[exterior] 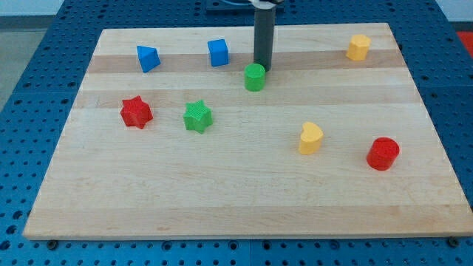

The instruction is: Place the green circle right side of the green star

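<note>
The green circle sits on the wooden board, a little above the middle. The green star lies to the circle's lower left, about a block's width of bare wood between them. My tip stands just above and to the right of the green circle, touching or nearly touching its upper right edge. The dark rod rises from there to the view's top.
A red star lies left of the green star. Two blue blocks sit at the upper left. A yellow block is at the upper right, a yellow heart and a red circle at the lower right.
</note>
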You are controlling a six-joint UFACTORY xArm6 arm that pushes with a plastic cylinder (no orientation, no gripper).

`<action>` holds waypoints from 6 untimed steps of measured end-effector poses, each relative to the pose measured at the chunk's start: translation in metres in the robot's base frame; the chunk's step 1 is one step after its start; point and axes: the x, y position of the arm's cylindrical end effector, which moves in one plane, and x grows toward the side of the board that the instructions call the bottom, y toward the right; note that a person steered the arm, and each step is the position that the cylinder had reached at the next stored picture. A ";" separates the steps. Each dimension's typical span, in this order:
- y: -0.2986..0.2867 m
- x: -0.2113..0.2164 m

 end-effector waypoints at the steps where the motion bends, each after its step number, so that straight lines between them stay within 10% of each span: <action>1: -0.012 0.005; 6: -0.069 0.096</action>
